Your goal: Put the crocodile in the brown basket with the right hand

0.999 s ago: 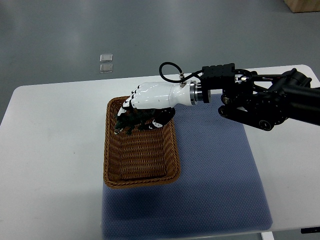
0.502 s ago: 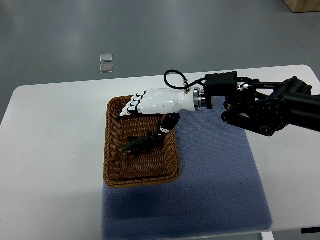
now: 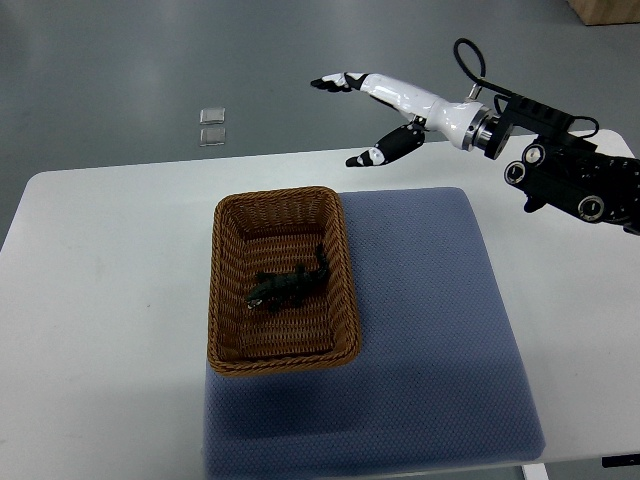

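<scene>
Woven basket [image 3: 225, 290], dark crocodile [image 3: 289, 286] inside

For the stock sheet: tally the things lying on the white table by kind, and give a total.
brown basket: 1
crocodile: 1
blue mat: 1
Total: 3

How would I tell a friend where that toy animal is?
On the white table lies a blue mat, and on its left part sits a brown wicker basket. The crocodile lies on the basket's floor, the only thing inside: small, dark green, legs splayed.
</scene>
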Available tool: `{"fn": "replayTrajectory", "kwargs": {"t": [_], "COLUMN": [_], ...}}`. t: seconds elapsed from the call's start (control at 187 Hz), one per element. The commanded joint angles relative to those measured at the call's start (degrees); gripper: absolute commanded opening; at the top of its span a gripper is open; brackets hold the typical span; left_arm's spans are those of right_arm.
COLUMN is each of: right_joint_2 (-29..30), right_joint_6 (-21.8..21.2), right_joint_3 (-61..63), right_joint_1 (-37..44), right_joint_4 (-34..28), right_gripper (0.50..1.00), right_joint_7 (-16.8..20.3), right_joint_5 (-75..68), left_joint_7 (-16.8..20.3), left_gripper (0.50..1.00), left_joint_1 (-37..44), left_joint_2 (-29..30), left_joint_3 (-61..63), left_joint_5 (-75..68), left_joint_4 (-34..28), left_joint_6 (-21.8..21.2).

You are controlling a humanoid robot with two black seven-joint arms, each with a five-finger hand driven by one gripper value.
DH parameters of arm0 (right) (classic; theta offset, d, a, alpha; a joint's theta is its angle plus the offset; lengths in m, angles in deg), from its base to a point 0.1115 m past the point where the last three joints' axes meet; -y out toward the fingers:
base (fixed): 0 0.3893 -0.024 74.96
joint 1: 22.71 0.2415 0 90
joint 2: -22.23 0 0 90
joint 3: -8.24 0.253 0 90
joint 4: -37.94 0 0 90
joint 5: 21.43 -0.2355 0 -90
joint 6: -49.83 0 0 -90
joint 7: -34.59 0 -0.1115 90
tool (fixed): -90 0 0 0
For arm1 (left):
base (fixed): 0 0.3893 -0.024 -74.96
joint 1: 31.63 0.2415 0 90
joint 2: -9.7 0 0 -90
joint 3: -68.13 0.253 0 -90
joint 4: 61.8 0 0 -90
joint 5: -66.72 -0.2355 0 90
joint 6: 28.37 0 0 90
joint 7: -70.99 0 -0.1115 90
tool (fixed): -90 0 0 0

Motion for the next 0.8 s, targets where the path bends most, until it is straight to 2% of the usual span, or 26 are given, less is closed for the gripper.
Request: {"fn": "replayTrajectory", "kwargs": {"t": [0.0,0.107,0.278,0.395,0.625,0.796], "right_joint_2": [-1.55,-2.43,-4.18,-5.06,-5.68,-5.68], "right_joint_6": [-0.3,0.06,-0.21,-0.38,-1.52,-2.76], "right_joint_3": [3.22,4.36,4.8,4.71,4.71,4.8], "right_joint_1": [-2.45,-5.52,-8.42,-9.74,-11.67,-13.17], "right_joint_4": [1.03,1.73,1.73,1.82,1.82,1.82], "right_gripper": [0.913,0.913,0.913,0.913,0.913,0.915], "right_joint_7": [3.63,7.14,8.9,11.97,14.52,14.26], "right_joint_5": [-10.5,-20.33,-33.44,-41.25,-50.39,-52.24], "left_joint_7": [0.0,-0.09,0.0,0.0,0.0,0.0], "left_gripper": [1.0,1.0,1.0,1.0,1.0,1.0], "left_joint_1": [0.0,0.0,0.0,0.0,0.0,0.0], "left_joint_2": [0.0,0.0,0.0,0.0,0.0,0.0], "left_joint_3": [0.04,-0.05,-0.05,-0.05,-0.05,-0.05], "left_joint_5": [0.0,0.0,0.0,0.0,0.0,0.0], "left_joint_4": [0.04,0.04,0.13,0.13,0.13,0.13], "left_joint_6": [0.0,0.0,0.0,0.0,0.09,0.09]}}
